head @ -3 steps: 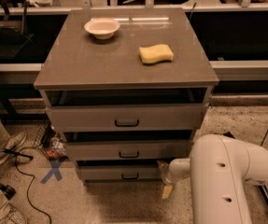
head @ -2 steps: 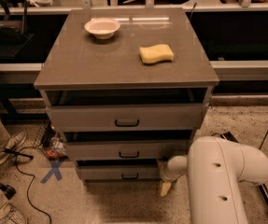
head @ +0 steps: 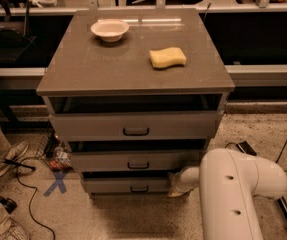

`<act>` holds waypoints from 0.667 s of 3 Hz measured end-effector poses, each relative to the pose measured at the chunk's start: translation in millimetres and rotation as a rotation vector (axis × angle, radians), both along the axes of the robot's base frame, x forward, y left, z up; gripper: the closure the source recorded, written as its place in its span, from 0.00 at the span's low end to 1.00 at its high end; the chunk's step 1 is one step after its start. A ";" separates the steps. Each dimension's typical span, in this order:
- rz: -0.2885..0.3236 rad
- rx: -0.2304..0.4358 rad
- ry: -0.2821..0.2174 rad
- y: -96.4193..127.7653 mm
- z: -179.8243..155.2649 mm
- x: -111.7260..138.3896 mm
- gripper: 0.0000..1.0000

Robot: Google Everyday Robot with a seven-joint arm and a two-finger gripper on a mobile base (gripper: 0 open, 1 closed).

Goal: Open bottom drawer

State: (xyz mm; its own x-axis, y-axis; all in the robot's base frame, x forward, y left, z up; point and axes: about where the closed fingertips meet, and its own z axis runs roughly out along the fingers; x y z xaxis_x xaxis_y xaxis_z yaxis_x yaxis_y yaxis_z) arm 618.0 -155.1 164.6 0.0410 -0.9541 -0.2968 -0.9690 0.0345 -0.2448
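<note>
The grey cabinet (head: 133,69) has three drawers. The bottom drawer (head: 113,185) is the lowest, shallow grey front, with a small dark bar handle (head: 139,189). A dark gap shows above its front. My gripper (head: 175,189) is low at the right end of the bottom drawer's front, close against it, at the end of the white arm (head: 233,184). It is to the right of the handle, not on it.
A white bowl (head: 110,30) and a yellow sponge (head: 167,57) lie on the cabinet top. A person's legs and shoe (head: 5,156) are at the left, with cables and a blue X mark (head: 57,182) on the floor. A dark shelf runs behind.
My gripper and arm have moved slightly down and left, closer to the right end of the bottom drawer. The drawers look unchanged.
</note>
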 end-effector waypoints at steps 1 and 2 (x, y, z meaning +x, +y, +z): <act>-0.033 0.015 -0.007 -9.7 -2.6 -5.0 0.72; -0.033 0.015 -0.007 -9.8 -2.4 -5.0 0.95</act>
